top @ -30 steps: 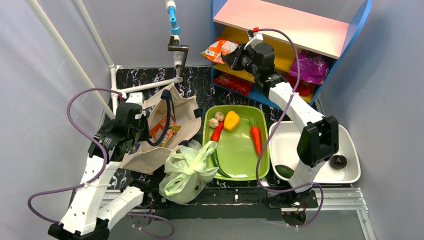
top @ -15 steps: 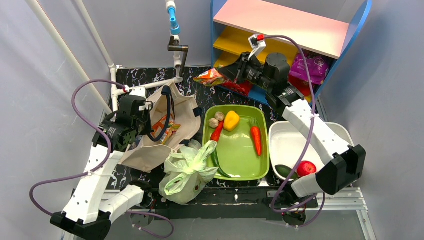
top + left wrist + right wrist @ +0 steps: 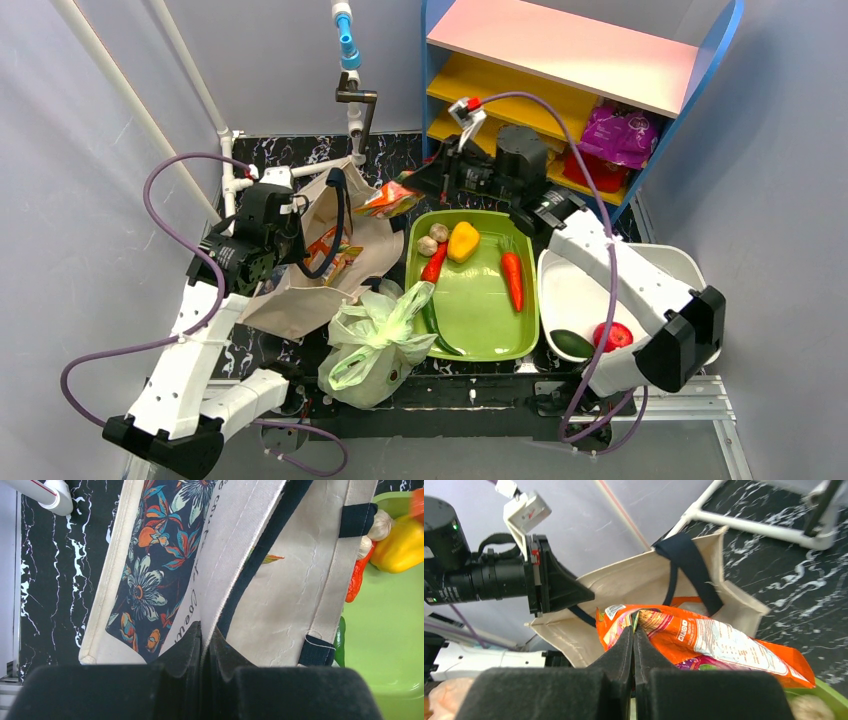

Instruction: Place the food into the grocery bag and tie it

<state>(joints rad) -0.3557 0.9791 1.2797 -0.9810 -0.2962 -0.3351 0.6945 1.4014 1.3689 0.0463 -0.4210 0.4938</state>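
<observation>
**Both tools clamped: one on a packet, one on the tote**

The right tool [image 3: 634, 630] is pressed together on one orange snack packet [image 3: 716, 642], which hangs above the right rim of the canvas tote [image 3: 372, 245], beside the far-left corner of the green tray [image 3: 480, 305]. The left tool [image 3: 205, 637] is pinched on the tote's left rim, next to a dark strap. Colourful packets show inside the tote; I cannot count them.

One pale-green plastic bag [image 3: 372, 348] sits at the near edge of the worktop [image 3: 395, 155], between the tote and the tray, touching both.

The tray holds two pale bulbs [image 3: 433, 239], one yellow pepper [image 3: 462, 240], one red chilli [image 3: 434, 263], one carrot [image 3: 512, 280] and one dark green cucumber [image 3: 433, 325], partly behind the bag. To its right, one white tub [image 3: 572, 285] holds one red round fruit [image 3: 612, 336] and one dark green piece [image 3: 570, 343].

The worktop is black with white veining. A blue shelf unit [image 3: 560, 50] with pink and yellow boards stands at the far-right corner, holding one purple packet [image 3: 620, 135]. White pipes [image 3: 290, 172] rise at the far left; the walls are plain grey
</observation>
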